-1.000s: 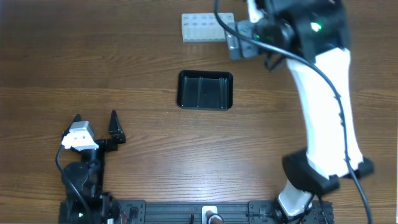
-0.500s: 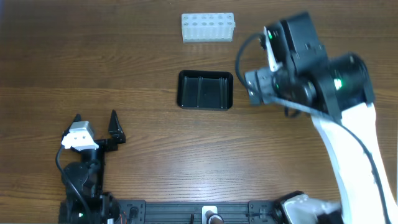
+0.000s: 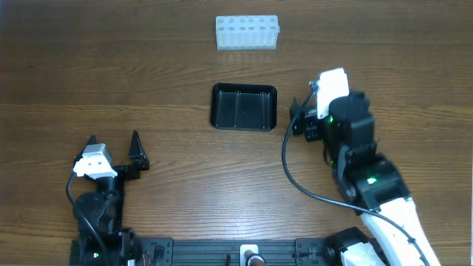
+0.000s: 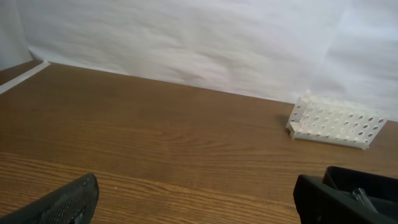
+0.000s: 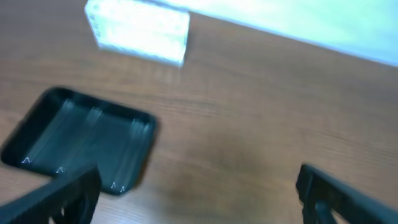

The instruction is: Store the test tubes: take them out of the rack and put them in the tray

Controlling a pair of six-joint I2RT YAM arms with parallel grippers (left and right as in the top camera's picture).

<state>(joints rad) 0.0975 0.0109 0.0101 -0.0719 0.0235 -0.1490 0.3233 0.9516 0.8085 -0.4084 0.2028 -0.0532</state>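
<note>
The white test tube rack (image 3: 247, 33) stands at the far middle of the table, also seen as the rack (image 4: 336, 121) and the rack (image 5: 137, 31). No tubes stand in it. The black ridged tray (image 3: 244, 107) lies nearer, in front of the rack; the tray (image 5: 81, 143) shows pale streaks along its grooves. My right gripper (image 3: 299, 122) is just right of the tray and open; in its wrist view the gripper (image 5: 199, 205) holds nothing. My left gripper (image 3: 114, 151) rests open at the near left, the gripper (image 4: 193, 205) with nothing between its fingers.
Bare brown wooden tabletop (image 3: 148, 66) surrounds the rack and tray. A white backdrop (image 4: 186, 43) rises behind the table's far edge. The arm bases and a black rail (image 3: 244, 251) run along the near edge.
The right arm has drawn back from beside the rack, coming down past the tray's right side to a lower, nearer pose. The left arm has not moved.
</note>
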